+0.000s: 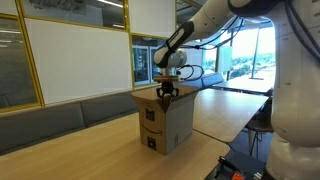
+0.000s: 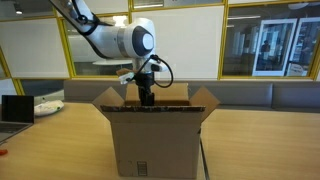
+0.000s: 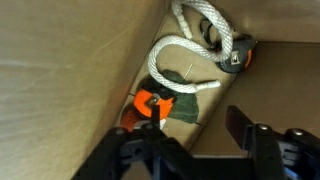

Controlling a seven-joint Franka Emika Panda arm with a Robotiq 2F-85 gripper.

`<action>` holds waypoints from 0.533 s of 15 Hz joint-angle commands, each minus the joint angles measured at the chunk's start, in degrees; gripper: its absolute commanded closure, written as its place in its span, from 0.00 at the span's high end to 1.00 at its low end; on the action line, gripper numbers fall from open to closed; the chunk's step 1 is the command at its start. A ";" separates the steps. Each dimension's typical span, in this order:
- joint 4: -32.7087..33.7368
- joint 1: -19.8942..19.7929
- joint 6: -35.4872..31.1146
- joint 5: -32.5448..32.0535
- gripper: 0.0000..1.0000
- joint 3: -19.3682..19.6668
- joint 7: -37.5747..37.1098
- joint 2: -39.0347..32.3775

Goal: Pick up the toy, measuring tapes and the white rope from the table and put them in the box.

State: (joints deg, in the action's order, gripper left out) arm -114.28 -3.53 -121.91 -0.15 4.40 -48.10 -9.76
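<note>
A: Where do things lie from your pincer (image 3: 185,135)?

B: All beneath it, on the box (image 3: 70,70) floor: rope (image 3: 185,55), tapes (image 3: 150,103), toy (image 3: 185,108). Your pincer stands apart, empty; I'd lift straight up.

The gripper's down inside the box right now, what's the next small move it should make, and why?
Probably lift straight up out of the box. In the wrist view the gripper has its jaws apart with nothing between them. The white rope, measuring tapes and the toy lie on the box floor, so nothing seems left to release.
</note>
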 commanded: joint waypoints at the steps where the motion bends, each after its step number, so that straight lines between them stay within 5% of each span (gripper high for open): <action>1: 0.63 0.29 1.17 0.31 0.99 0.81 0.76 1.55; 8: -2.49 1.01 3.83 -5.99 1.00 -0.05 -0.47 13.18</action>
State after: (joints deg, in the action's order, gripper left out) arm -114.17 -3.20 -120.09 -3.30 4.63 -48.12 -3.66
